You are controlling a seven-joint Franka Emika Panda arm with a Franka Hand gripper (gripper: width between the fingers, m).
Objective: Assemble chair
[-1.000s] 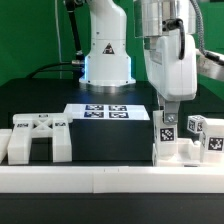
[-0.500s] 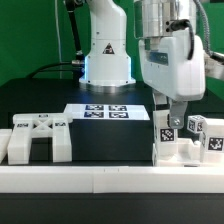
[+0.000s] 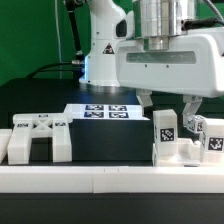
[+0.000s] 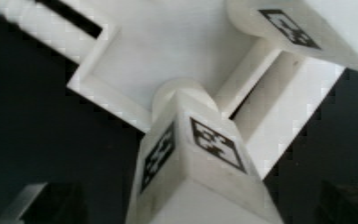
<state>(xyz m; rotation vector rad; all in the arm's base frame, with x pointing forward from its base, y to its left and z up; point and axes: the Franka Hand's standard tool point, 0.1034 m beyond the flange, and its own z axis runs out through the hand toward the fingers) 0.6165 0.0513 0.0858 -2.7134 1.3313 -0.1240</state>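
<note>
At the front left corner of the black tabletop (image 3: 110,148), a bridge-shaped chair block (image 3: 38,140) with 2 short legs stands against the white front rail (image 3: 100,182). At the middle of the back edge lies the marker board (image 3: 100,111), just before the arm's base (image 3: 105,55).

Near the front right corner stands the rest of the chair: a tagged upright post (image 3: 165,130), with more tagged blocks (image 3: 205,135) just beside it on the exterior view's right. The gripper (image 3: 168,110) hangs directly over the post with its fingers (image 3: 146,102) spread wide, 1 on each side of the post's top. It holds nothing, and I see no contact. The wrist view looks down on the same post (image 4: 194,150), with a flat white part (image 4: 140,60) joining it.

The parts look like stiff moulded plastic, probably light and not fragile. Their matte faces should grip fairly well. The post's 2 flat opposite sides, high up and clear of the neighbouring blocks, seem the best hold. An off-centre pinch could let it twist.
</note>
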